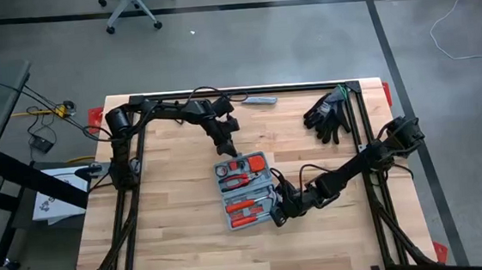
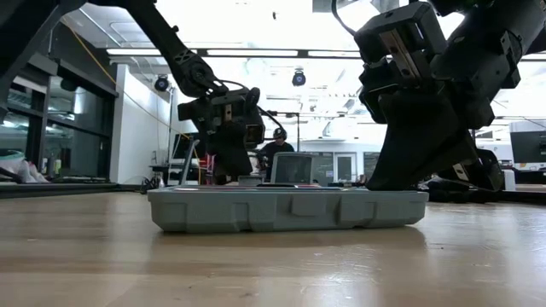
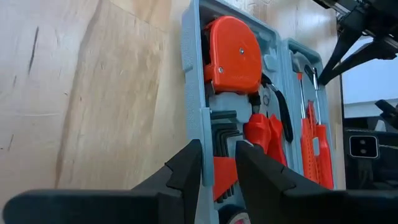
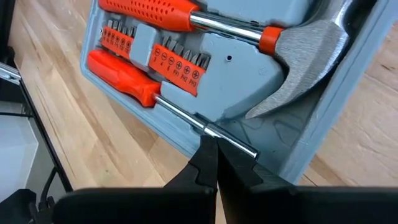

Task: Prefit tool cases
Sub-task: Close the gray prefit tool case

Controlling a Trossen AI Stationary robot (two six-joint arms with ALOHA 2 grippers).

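The grey-blue tool case (image 1: 230,221) lies open and flat on the wooden table, holding an orange tape measure (image 3: 233,56), pliers, screwdrivers, bits and a hammer (image 4: 305,56). My left gripper (image 3: 219,149) comes from the far side over the case's far half, its fingers a little apart astride the case wall beside the dark hex-key set (image 3: 225,127). My right gripper (image 4: 212,146) is shut at the case's near right corner (image 1: 279,211), with its tips on a screwdriver's steel shaft. My left gripper has the case wall between its two fingers, which slant down from the table's far side and lie on either side of the wall. The set sits in the case beside the wall. Whether both fingers press on the wall is not plain. My right gripper rests its shut fingertips (image 4: 205,163) on the bare steel shaft (image 4: 233,144) of the lower screwdriver, near the shaft's free end. The fingers slant down from the table's right side and lie across the shaft. The screwdriver lies in the case's recess.
Black gloves (image 1: 327,115) lie at the far right of the table, and a slim grey bar (image 1: 258,101) lies at the far edge. A dark frame (image 1: 363,125) runs round the table. In the low view a person (image 2: 279,143) sits in the room behind.
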